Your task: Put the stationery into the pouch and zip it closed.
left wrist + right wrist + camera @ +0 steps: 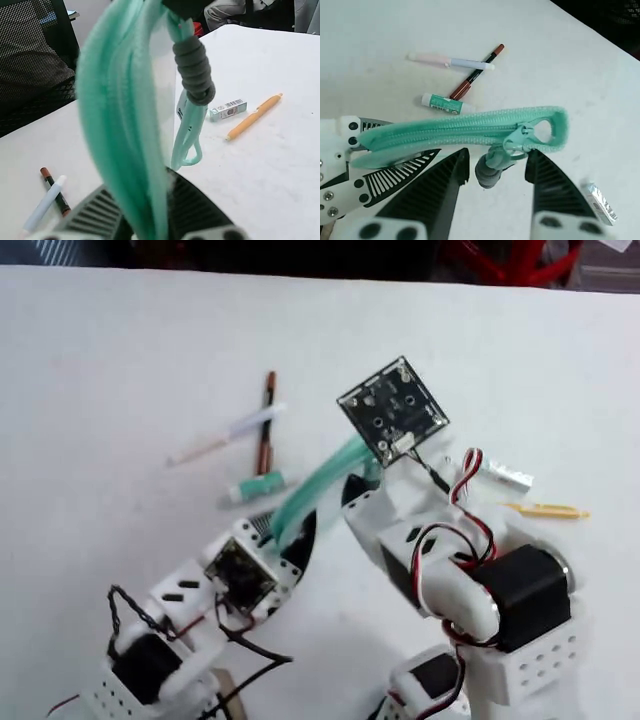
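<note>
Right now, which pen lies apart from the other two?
The orange pen, by the small box. The brown pen and pastel pen cross each other, across the pouch.

I count one pouch [320,480], one brown pen [266,425], one pale pen [228,435], one orange pen [548,509], one glue stick [255,487], one small box [505,474].

My left arm [170,625] lies low at the near-left of the white surface [120,360] and stretches forward and to the right. The left tool [288,530] has its two black ribbed jaws pressed together on one end of the mint-green fabric zip pouch [465,127]. My right arm [500,605] stands just beside it, folded high, with the wrist bent forward and down. On the right tool [497,160] the jaws stand wide apart, one on each side of the pouch's other end.
</note>
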Robot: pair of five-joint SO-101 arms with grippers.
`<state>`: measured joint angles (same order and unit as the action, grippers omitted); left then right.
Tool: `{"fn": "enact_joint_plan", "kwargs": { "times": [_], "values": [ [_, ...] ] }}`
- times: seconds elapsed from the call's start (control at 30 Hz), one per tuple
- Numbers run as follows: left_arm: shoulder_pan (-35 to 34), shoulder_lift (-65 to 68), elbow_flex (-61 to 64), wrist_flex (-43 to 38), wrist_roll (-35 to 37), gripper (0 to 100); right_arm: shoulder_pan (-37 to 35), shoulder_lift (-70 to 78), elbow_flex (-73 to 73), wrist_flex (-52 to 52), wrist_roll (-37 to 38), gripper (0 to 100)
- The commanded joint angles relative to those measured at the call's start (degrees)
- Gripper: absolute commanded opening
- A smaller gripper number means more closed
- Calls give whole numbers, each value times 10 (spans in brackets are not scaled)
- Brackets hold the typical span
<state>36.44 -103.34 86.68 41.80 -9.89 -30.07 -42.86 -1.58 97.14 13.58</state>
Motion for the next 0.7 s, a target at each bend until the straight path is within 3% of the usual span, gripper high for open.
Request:
{"fn": "enact_joint_plan", "kwargs": {
  "times": [0.0,0.13,0.37,0.67],
  "values": [
    [-2,-1,-9,-16,6,21,-2,-2,2,-23,6,180],
    [-2,-1,-9,-15,6,21,-1,25,2,-20,33,176],
    [-2,-1,-9,-15,5,21,-1,63,-3,-23,50,21],
    [-5,-2,-9,-16,9,24,-6,56,2,-19,86,19]
  ]
}}
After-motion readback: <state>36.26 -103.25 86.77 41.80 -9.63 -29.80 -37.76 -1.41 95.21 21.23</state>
